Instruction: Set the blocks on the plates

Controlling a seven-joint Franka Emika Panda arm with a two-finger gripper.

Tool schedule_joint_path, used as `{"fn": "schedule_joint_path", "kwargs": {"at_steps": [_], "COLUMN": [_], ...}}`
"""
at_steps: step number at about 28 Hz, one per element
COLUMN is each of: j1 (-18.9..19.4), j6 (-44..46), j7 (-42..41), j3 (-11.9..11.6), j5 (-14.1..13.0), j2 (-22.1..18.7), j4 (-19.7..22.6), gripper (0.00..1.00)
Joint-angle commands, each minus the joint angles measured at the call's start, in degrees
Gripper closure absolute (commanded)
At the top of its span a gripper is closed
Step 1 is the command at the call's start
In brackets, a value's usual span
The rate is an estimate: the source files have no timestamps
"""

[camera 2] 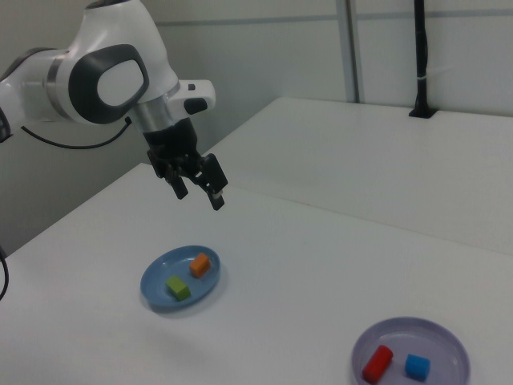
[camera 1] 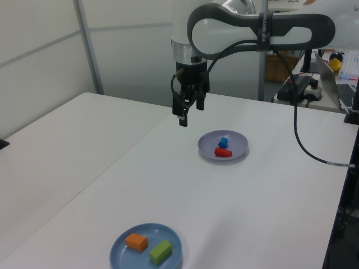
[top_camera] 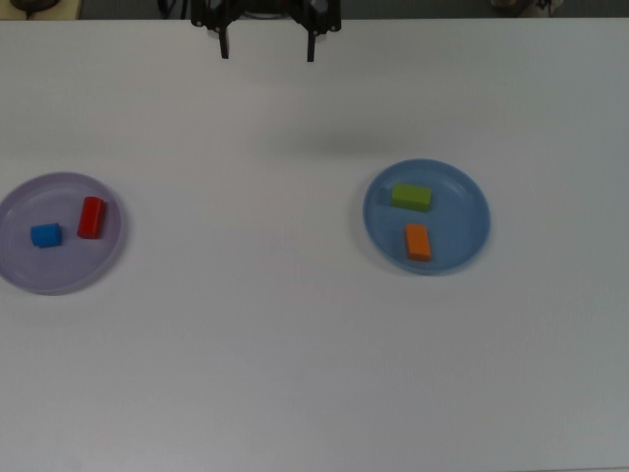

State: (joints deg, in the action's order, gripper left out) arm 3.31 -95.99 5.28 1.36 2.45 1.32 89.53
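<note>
The lavender plate (top_camera: 20, 270) (camera 1: 238, 150) (camera 2: 449, 341) at the top view's left holds the red block (top_camera: 91, 217) (camera 1: 222, 152) (camera 2: 377, 363) and the blue block (top_camera: 45, 235) (camera 1: 224, 142) (camera 2: 417, 366). On the light blue plate (top_camera: 467, 197) (camera 1: 120, 249) (camera 2: 156, 281) lie the green block (top_camera: 411, 197) (camera 1: 160, 251) (camera 2: 178, 288) and the orange block (top_camera: 418, 241) (camera 1: 136, 241) (camera 2: 199, 265). My gripper (top_camera: 266, 49) (camera 1: 190, 114) (camera 2: 199, 193) hangs open and empty high over the table's far edge, between the two plates.
The white table (top_camera: 295, 344) spreads wide around both plates. A second white table (camera 1: 50, 140) adjoins it. A black cable (camera 1: 303, 140) hangs from the arm, and a laptop (camera 1: 342, 89) sits on a desk behind.
</note>
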Motion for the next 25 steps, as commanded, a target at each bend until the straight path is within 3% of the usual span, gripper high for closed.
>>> {"fn": "schedule_joint_path", "kwargs": {"at_steps": [1, 6, 25], "j1": [0.1, -0.1, -0.4], "j6": [0.1, -0.1, 0.4], "j7": [-0.4, -0.4, -1.3], "j3": [-0.8, -1.0, -2.2], "j5": [-2.2, -3.4, -2.7], "j2": [-0.7, -0.6, -0.5], "j4": [0.0, -0.1, -0.1], "gripper": [0.00, 0.00, 0.00]}}
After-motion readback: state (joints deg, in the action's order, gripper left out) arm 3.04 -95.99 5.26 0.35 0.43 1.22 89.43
